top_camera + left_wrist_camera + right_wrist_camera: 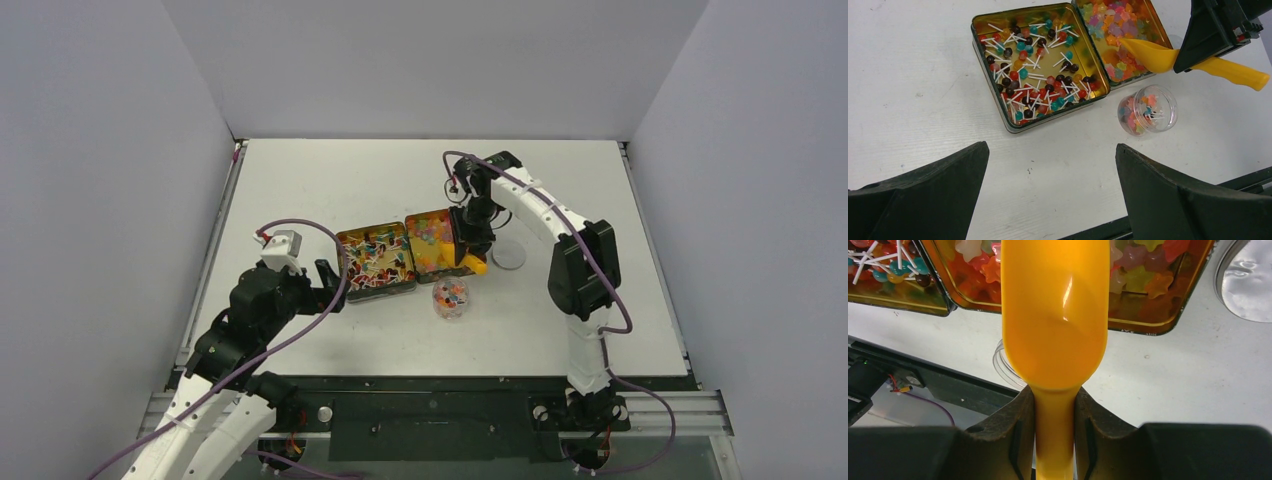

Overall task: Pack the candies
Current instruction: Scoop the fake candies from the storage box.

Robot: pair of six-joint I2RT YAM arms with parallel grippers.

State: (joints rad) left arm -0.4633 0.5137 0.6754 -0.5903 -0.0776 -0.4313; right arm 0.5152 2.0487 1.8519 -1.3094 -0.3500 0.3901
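Observation:
The candies lie in two open gold tins: stick-mounted round ones (1038,65) in the left tin (377,258), star-shaped ones (1118,30) in the right tin (432,243). A small clear jar (1147,110) in front of the tins holds a few candies. My right gripper (1055,395) is shut on the handle of the orange scoop (1055,315), whose front end reaches over the star candies (1138,275). I cannot see inside the scoop's bowl. My left gripper (1052,146) stands open over bare table, near side of the left tin, holding nothing.
A round grey lid (508,254) lies flat on the table right of the right tin, also seen as the lid (1248,285) in the right wrist view. The table's black front rail (1158,220) runs some way in front of my left gripper. White walls enclose the table.

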